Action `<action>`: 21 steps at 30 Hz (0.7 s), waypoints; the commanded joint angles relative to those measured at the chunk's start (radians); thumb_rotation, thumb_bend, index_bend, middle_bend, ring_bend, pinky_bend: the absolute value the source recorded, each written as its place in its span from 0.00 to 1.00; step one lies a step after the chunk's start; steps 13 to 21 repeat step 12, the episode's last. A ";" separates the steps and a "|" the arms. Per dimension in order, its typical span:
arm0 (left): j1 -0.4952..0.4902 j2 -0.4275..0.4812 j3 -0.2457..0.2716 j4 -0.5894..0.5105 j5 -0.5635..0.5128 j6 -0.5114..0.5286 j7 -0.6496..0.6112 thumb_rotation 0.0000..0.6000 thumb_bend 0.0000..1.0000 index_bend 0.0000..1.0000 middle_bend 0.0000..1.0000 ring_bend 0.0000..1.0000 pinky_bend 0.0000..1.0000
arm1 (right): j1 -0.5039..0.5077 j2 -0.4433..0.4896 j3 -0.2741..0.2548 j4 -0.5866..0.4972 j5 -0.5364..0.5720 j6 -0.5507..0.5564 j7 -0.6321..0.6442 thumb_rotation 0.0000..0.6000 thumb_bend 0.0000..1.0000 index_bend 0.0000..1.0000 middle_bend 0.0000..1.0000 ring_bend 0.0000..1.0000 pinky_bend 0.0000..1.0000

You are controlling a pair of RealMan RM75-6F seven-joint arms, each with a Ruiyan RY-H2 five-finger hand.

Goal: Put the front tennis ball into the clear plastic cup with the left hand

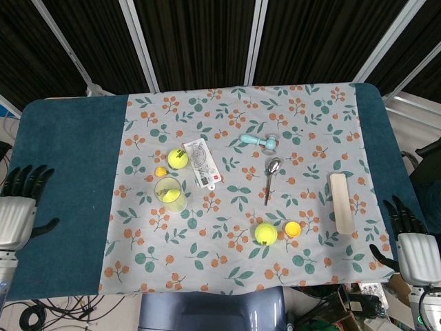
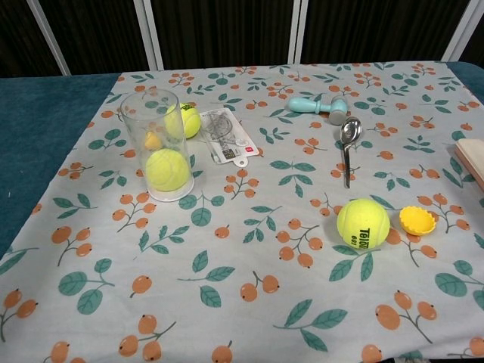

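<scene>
Left hand [image 1: 17, 210] sits way off at the left edge in the head view, fingers spread and holding nothing, well apart from the clear plastic cup [image 1: 169, 194]. Right hand [image 1: 413, 248] is parked at the bottom right corner, fingers apart too, nothing in it. The cup stands upright on the floral cloth [image 1: 303, 124] with a tennis ball [image 1: 169, 196] inside. Another tennis ball [image 1: 178, 159] lies just behind it, and a third [image 1: 266, 234] sits near the front beside a small yellow cap [image 1: 293, 229].

Chest view shows no hands at all. The cup [image 2: 156, 144] has the ball [image 2: 167, 169] resting at its bottom, and a spoon [image 2: 348, 148] lies further right.
</scene>
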 commanded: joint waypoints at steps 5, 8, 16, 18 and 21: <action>0.095 -0.073 0.026 0.198 -0.010 0.028 -0.276 1.00 0.08 0.08 0.05 0.00 0.00 | 0.002 0.000 -0.003 0.005 -0.014 0.004 -0.003 1.00 0.13 0.01 0.00 0.11 0.25; 0.102 -0.089 0.007 0.251 0.011 0.049 -0.320 1.00 0.08 0.07 0.04 0.00 0.00 | 0.003 0.000 -0.003 0.008 -0.015 0.004 -0.002 1.00 0.13 0.01 0.00 0.11 0.25; 0.117 -0.096 -0.004 0.292 0.037 0.073 -0.372 1.00 0.08 0.07 0.04 0.00 0.00 | 0.003 0.000 -0.002 0.010 -0.012 0.002 0.001 1.00 0.13 0.01 0.00 0.11 0.25; 0.117 -0.096 -0.004 0.292 0.037 0.073 -0.372 1.00 0.08 0.07 0.04 0.00 0.00 | 0.003 0.000 -0.002 0.010 -0.012 0.002 0.001 1.00 0.13 0.01 0.00 0.11 0.25; 0.117 -0.096 -0.004 0.292 0.037 0.073 -0.372 1.00 0.08 0.07 0.04 0.00 0.00 | 0.003 0.000 -0.002 0.010 -0.012 0.002 0.001 1.00 0.13 0.01 0.00 0.11 0.25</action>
